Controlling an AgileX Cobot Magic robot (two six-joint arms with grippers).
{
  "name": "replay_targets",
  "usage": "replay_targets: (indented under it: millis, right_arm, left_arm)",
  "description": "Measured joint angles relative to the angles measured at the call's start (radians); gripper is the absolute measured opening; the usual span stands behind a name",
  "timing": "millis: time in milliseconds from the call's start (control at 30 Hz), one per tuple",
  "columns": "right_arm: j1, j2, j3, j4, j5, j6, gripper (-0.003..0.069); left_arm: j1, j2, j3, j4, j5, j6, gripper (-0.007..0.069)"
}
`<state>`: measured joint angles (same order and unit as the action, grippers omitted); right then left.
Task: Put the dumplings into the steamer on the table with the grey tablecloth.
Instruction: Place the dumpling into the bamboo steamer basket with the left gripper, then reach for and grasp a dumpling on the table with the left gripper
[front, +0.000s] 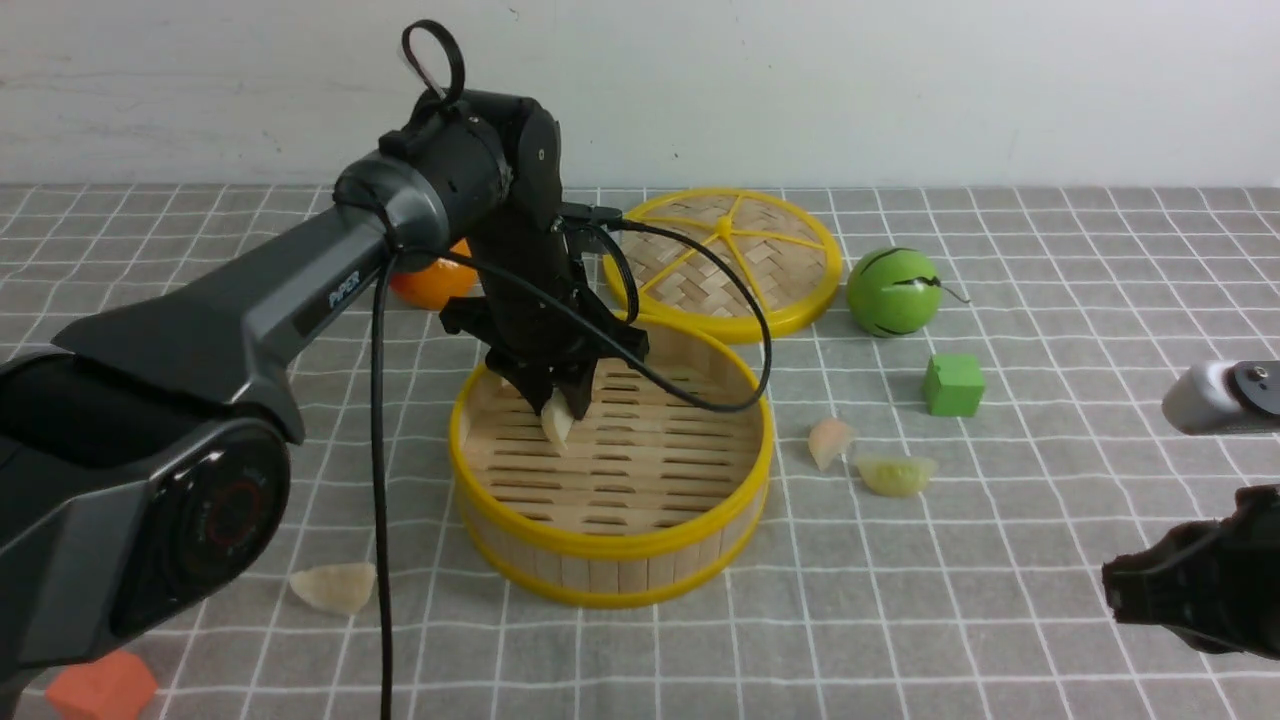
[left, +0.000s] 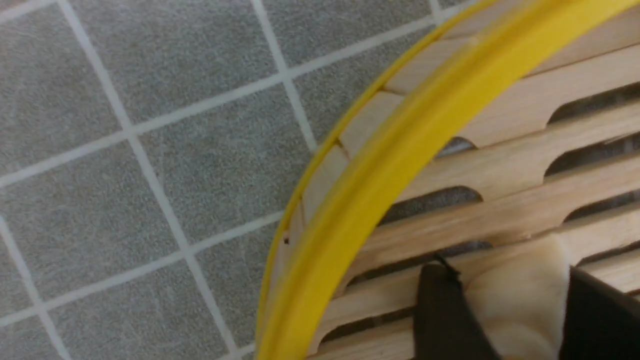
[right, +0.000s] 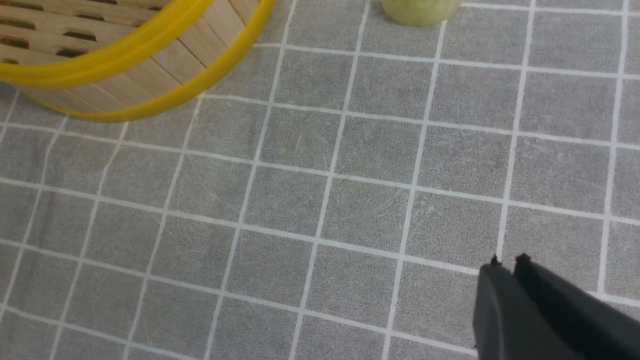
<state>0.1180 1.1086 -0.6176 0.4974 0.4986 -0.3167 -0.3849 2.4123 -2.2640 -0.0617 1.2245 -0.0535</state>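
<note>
The bamboo steamer (front: 735, 505) stands mid-table on the grey tablecloth (front: 900, 620). My left gripper (front: 556, 405) is inside it near its far left wall, shut on a whitish-cream dumpling (front: 556, 424) held just above the slatted floor; the left wrist view shows that dumpling (left: 520, 295) between the two dark fingers (left: 440, 310). A second cream dumpling (front: 335, 587) lies left of the steamer. The pink dumpling (front: 830, 441) and green dumpling (front: 896, 473) lie to its right. My right gripper (right: 506, 261) is shut and empty, low at the right edge.
The flat woven lid (front: 722, 258) lies behind the steamer. A green ball (front: 893, 292) and a green cube (front: 953, 385) sit at the right. An orange ball (front: 432, 283) hides behind my left arm. An orange cube (front: 100, 688) is at the near left corner.
</note>
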Motion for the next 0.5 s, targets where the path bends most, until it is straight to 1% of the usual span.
replay_targets:
  millis: [33, 133, 200, 233, 300, 333, 400, 467, 500]
  right_arm:
    - [0.000, 0.000, 0.000, 0.001, 0.000, 0.000, 0.0037]
    - [0.000, 0.000, 0.000, 0.001, 0.000, 0.000, 0.0041]
    - [0.000, 0.000, 0.000, 0.004, 0.000, -0.010, 0.0041]
    - [0.000, 0.000, 0.000, 0.004, 0.000, -0.010, 0.0041]
    - [0.000, 0.000, 0.000, 0.012, 0.002, -0.039, 0.0041]
    - [0.000, 0.000, 0.000, 0.012, 0.003, -0.040, 0.0041]
    - [0.000, 0.000, 0.000, 0.012, 0.007, -0.046, 0.0041]
    - [0.000, 0.000, 0.000, 0.020, 0.010, -0.049, 0.0041]
    - [0.000, 0.000, 0.000, 0.026, 0.013, -0.049, 0.0041]
  left_arm:
    - [0.000, -0.001, 0.000, 0.000, -0.004, 0.000, 0.0366]
    - [0.001, -0.029, 0.000, -0.012, 0.006, -0.027, 0.0467]
    - [0.001, -0.099, 0.001, -0.031, 0.011, -0.058, 0.0511]
    - [0.001, -0.099, 0.001, -0.031, 0.011, -0.061, 0.0513]
    - [0.001, -0.243, 0.045, -0.038, 0.007, -0.075, 0.0521]
    - [0.001, -0.256, 0.052, -0.038, 0.007, -0.075, 0.0520]
    - [0.001, -0.428, 0.208, -0.013, 0.002, -0.054, 0.0501]
    - [0.001, -0.516, 0.335, 0.015, 0.001, -0.026, 0.0484]
    - [0.001, -0.571, 0.436, 0.035, 0.002, 0.003, 0.0472]
